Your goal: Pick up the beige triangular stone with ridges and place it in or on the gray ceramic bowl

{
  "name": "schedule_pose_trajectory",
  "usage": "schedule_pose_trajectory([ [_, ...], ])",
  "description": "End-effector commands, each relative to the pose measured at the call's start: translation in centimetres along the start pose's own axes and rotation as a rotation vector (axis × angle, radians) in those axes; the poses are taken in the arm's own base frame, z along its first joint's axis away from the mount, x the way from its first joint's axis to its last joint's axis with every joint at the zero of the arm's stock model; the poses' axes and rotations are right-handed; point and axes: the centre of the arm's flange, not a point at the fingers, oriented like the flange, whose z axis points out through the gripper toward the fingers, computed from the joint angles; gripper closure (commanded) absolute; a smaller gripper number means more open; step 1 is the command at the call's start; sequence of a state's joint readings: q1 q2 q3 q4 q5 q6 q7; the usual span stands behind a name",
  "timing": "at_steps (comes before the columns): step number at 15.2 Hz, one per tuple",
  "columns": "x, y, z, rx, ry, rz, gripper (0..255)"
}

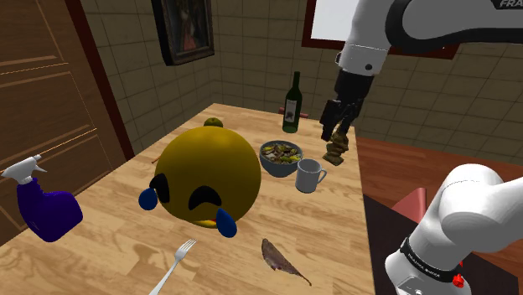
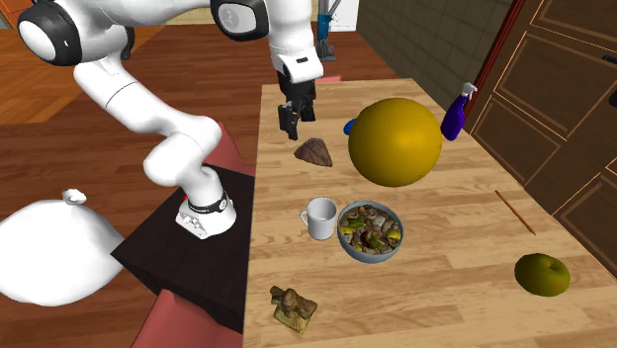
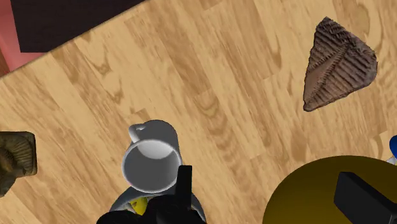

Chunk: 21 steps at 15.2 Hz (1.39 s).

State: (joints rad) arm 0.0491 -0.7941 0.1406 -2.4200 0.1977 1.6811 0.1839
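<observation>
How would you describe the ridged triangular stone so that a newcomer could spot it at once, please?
Start at the large yellow ball on the light wooden table. Between the ball and the table edge nearest the robot's stand lies a brown triangular stone. It is flat, pointed and covered in fine ridges, unlike the smooth white mug nearby.

stone (image 3: pixel 337 63): brown, ridged stripes
bowl (image 1: pixel 277 168): blue-grey
mug (image 3: pixel 151 162): pale grey
ball (image 1: pixel 205 172): mustard yellow, black and blue marks
spray bottle (image 1: pixel 46 209): purple, white trigger
worktop (image 3: pixel 210 95): light wood grain
</observation>
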Motion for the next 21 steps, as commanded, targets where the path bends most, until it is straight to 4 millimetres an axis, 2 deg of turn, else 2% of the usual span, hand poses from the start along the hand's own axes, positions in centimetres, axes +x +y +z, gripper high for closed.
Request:
schedule_pose_trajectory([
  [1,0.1,-1.6,1.9,0.005,-0.001,-0.014,0],
  [16,-0.9,-15.5,15.5,0.035,-0.017,-0.124,0],
  [21,-1.0,-15.7,17.8,0.035,-0.017,-0.125,0],
])
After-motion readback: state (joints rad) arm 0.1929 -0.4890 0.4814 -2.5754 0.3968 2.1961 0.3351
